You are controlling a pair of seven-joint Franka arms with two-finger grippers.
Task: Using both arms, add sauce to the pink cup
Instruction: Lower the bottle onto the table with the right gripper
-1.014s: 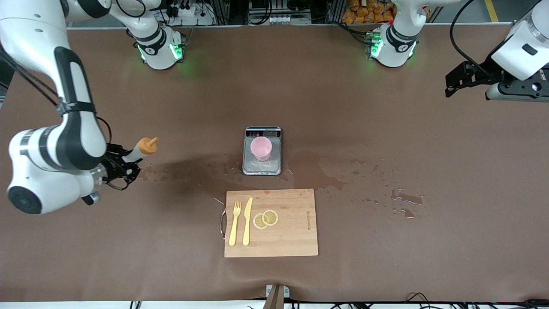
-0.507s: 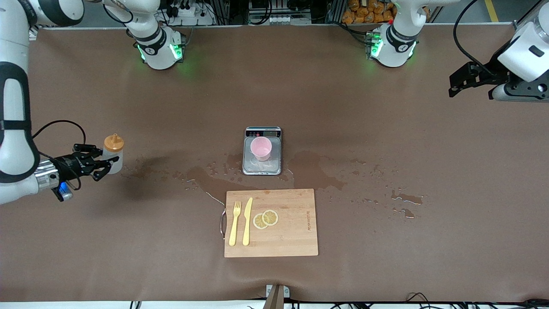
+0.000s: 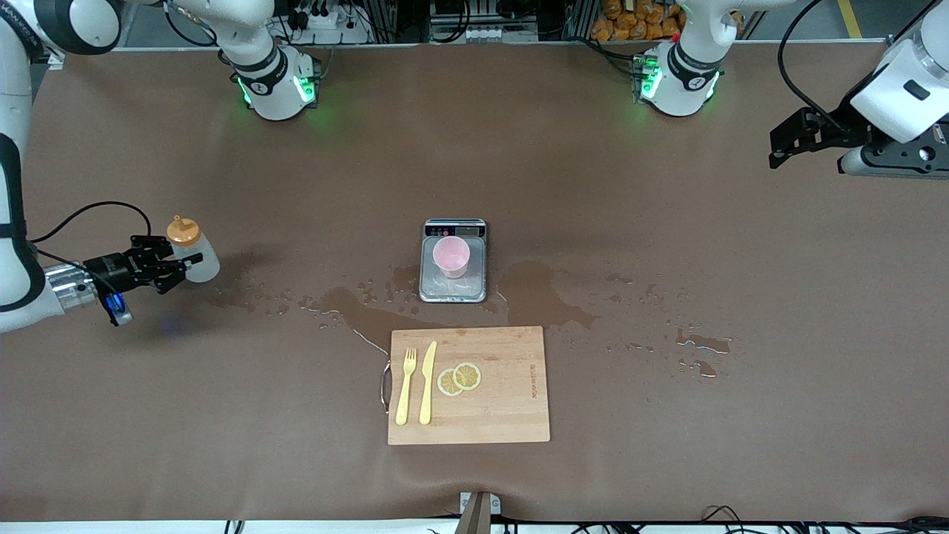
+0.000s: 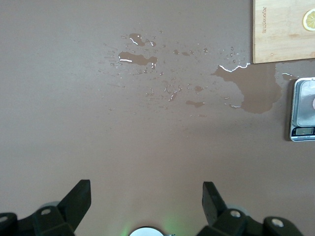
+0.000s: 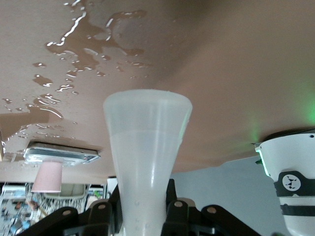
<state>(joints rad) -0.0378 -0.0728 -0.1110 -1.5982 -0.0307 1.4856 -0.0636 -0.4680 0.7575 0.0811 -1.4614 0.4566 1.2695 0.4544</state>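
Left wrist view: spread pincer (image 4: 146, 196) fingertips.

Take the scale (image 3: 453, 285) as the clock's centre, with twelve toward the arms' bases. The cup (image 3: 451, 256) stands on the scale's plate. At six, just apart, lies the board (image 3: 504, 400). On it the fork (image 3: 405, 386) and knife (image 3: 427, 382) lie side by side along its nine o'clock edge, and two overlapping lemon slices (image 3: 459, 378) lie at three of the knife. Puddles (image 3: 549, 297) spread from the scale toward four and eight. Far out at nine, the bottle (image 3: 194, 256) sits between the fingers of the right gripper (image 3: 174, 268). Near two, the left gripper (image 3: 778, 148) hangs over the table's end, spread wide and holding nothing.
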